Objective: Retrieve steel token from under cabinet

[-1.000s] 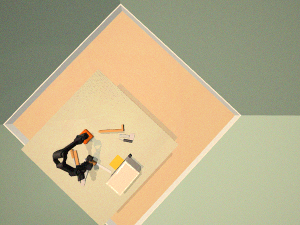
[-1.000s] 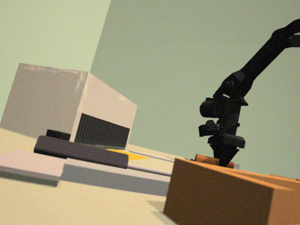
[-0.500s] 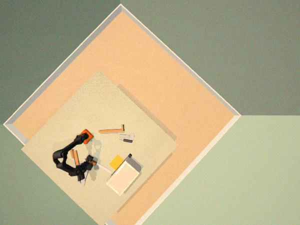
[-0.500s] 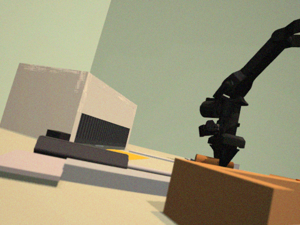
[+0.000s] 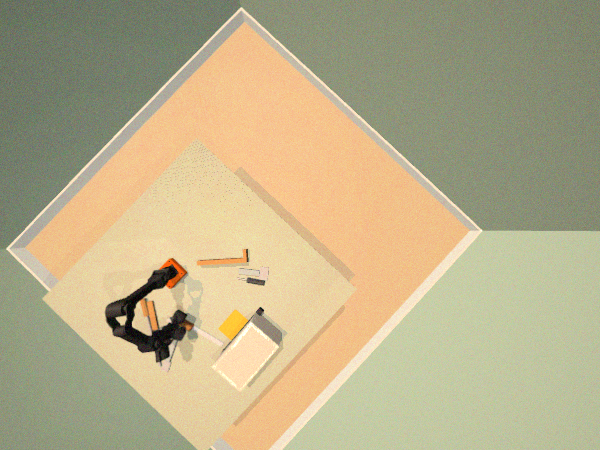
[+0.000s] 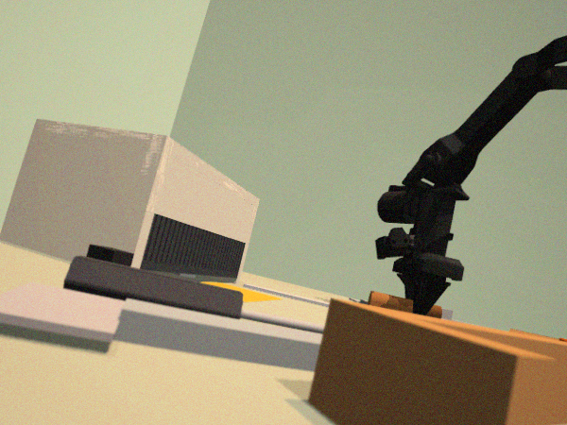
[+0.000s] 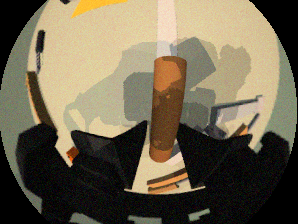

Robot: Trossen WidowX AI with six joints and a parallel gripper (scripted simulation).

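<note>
The cabinet [image 6: 94, 189] is pale grey with a dark, finely striped vent [image 6: 191, 247]. The marked area [image 5: 233, 323] is plain yellow. The table [image 5: 200, 200] is sandy beige. The rod handle [image 7: 165, 106] is mottled brown. The arm [image 5: 135, 300] is black.

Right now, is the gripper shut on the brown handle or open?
Open: the gripper straddles the brown handle, and in the wrist view a pale gap shows between it and the fingers.

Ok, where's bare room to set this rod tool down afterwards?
Widest free patch: table beyond the orange L-shaped tool, toward the far corner. Also the strip between grey tool and cabinet. Crowded around the gripper: orange stick, yellow marked area.
</note>
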